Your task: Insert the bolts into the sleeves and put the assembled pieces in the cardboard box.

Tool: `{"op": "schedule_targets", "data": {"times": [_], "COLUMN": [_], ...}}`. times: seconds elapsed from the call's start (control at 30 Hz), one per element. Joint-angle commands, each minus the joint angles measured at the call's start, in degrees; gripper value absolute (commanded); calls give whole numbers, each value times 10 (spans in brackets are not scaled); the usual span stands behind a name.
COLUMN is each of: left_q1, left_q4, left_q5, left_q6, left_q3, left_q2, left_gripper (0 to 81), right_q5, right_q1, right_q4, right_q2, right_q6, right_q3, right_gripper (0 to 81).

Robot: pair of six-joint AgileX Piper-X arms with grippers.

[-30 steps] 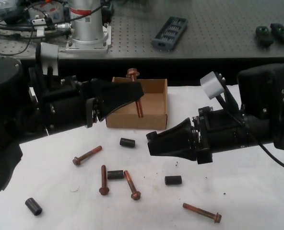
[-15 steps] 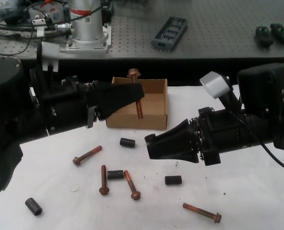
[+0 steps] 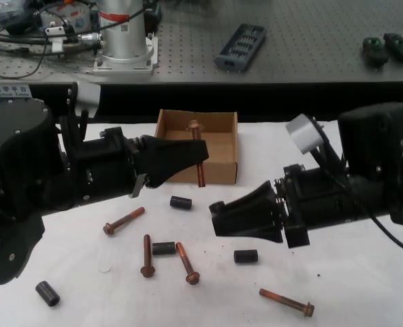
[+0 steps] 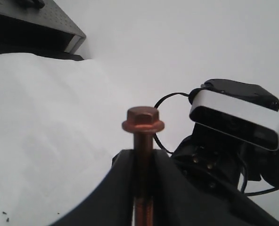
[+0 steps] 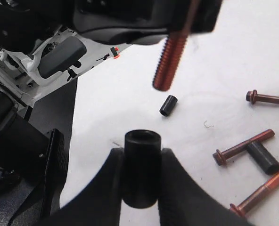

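My left gripper [image 3: 199, 154] is shut on a copper bolt [image 3: 198, 146], holding it upright, head up, in front of the cardboard box [image 3: 222, 174]. The left wrist view shows that bolt [image 4: 143, 141] clamped between the fingers [image 4: 123, 174]. Lower and to the right, my right gripper [image 3: 218, 212] is shut on a black sleeve [image 5: 141, 165] with its open bore facing up. In the right wrist view the bolt's threaded end [image 5: 169, 63] hangs above and beyond the sleeve, apart from it.
Loose bolts [image 3: 123, 221] [image 3: 147, 255] [image 3: 188, 263] [image 3: 286, 302] and loose sleeves [image 3: 181, 202] [image 3: 163, 248] [image 3: 246, 257] [image 3: 47, 293] lie on the white sheet. A dark perforated bench with a metal post [image 3: 123, 34] stands behind the box.
My left gripper has come down with the bolt, whose head now sits lower, in front of the box. My right gripper has shifted slightly down and right with the sleeve.
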Motion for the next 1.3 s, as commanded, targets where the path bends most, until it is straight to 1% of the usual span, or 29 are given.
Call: {"op": "schedule_targets", "data": {"times": [0.0,0.07,0.2,0.33,0.43,0.57,0.67,0.97,1.27], "left_q1": [-2,-2,-2,-2,-2,-2,-7,-22,-29], "left_q4": [-11,-11,-40,-84,-92,-92,-93,-130,-130], "left_q5": [0,-3,-4,-33,-39,-35,-40,-68,-68], "left_q6": [14,10,-12,-34,-44,-57,-70,-119,-124], "left_q3": [15,32,55,60,60,60,60,60,60], "left_q2": [-2,-2,-2,-2,-2,-2,-2,-2,-2], "left_gripper": [6,6,6,6,6,6,6,6,6], "right_q5": [-3,-3,-3,-3,-3,-2,28,38,54], "right_q1": [-3,-3,-3,-3,4,23,33,34,34], "right_q4": [-8,-12,-31,-35,-41,-93,-130,-149,-150], "right_q2": [-6,-6,-6,-6,-6,-6,-6,-4,-4], "right_q6": [-5,0,45,56,56,80,99,107,107], "right_q3": [-2,6,22,31,32,32,32,32,32], "right_gripper": [70,70,70,70,70,70,70,70,70]}}
